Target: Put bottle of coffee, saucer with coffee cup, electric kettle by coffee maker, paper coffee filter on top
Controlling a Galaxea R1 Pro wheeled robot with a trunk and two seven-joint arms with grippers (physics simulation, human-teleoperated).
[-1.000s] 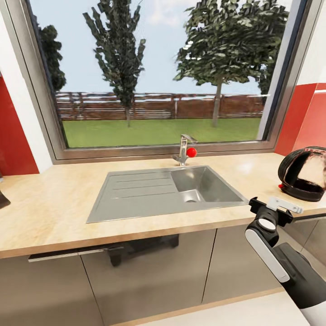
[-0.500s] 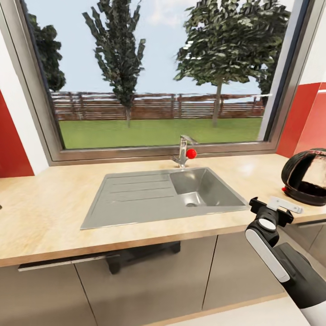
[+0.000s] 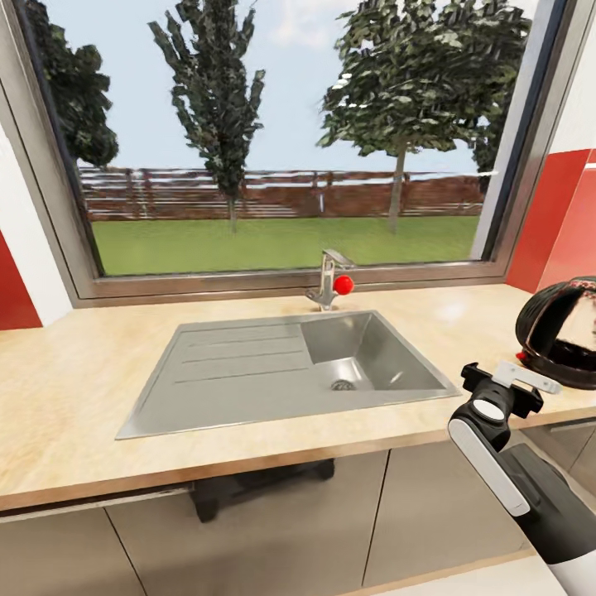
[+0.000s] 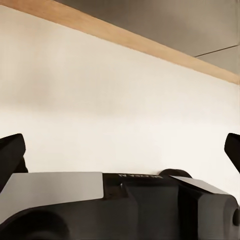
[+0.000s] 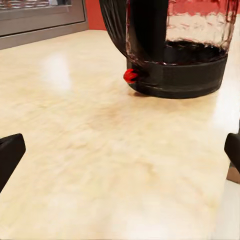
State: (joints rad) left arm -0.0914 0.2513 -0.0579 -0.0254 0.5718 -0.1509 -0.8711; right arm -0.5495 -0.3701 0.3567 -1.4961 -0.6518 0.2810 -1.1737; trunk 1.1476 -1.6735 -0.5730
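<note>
Head view puts you facing the long light-wood table (image 3: 83, 397) with its steel sink (image 3: 281, 372) under the window (image 3: 281, 141). Your right hand (image 3: 507, 387) hovers at the table's front edge, fingers spread and empty, near the rounded smoky see-through electric kettle (image 3: 563, 331) standing upright at far right. Your left hand (image 4: 120, 150) is also spread wide, holding nothing, facing a pale floor (image 4: 120, 100).

Left wrist view: gripper over pale floor

The left gripper (image 4: 120, 150) had its two dark fingertips (image 4: 11, 152) far apart at the frame's edges, jaws wide. Beyond lay pale floor (image 4: 115, 95), edged by a light-wood strip (image 4: 125, 39) under grey cabinet fronts (image 4: 175, 22).
</note>
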